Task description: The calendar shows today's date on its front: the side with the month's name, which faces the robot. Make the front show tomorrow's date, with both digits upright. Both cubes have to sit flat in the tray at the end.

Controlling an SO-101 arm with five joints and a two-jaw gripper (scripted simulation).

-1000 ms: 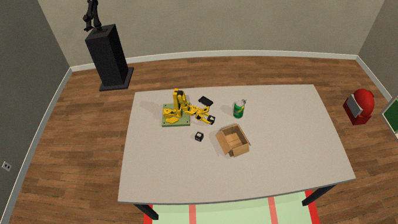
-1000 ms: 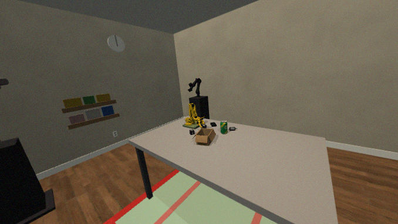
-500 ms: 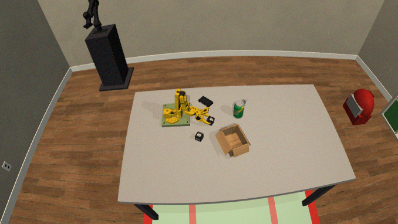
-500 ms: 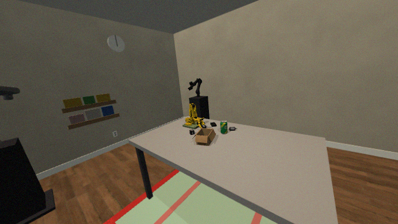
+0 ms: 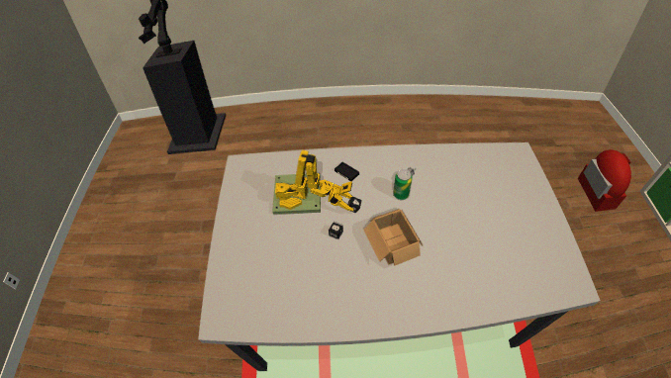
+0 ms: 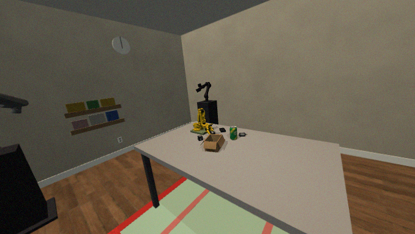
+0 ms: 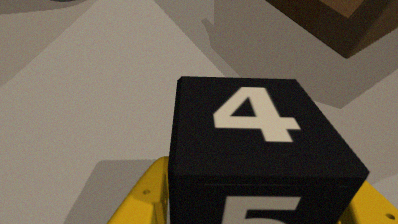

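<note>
Wrist camera: a black number cube (image 7: 260, 145) fills the view, clamped in the yellow claw (image 7: 260, 200). A white 4 faces up; a 5 shows on the side below it. From above, the arm reaches from its green base plate (image 5: 313, 208) near the bench's back left corner, carrying this cube (image 5: 354, 202) just above the bench top.

A second black cube (image 5: 335, 230) sits loose on the bench, toward the front of the arm. The dark flat tray (image 5: 346, 171) lies nearer the back edge and looks unfilled.

An open cardboard box (image 5: 393, 236) stands near the middle; nothing shows inside it. A green can (image 5: 403, 183) stands behind it.

The cube looks light, rigid and smooth-sided, so it is probably best gripped squarely across two opposite flat faces.
</note>
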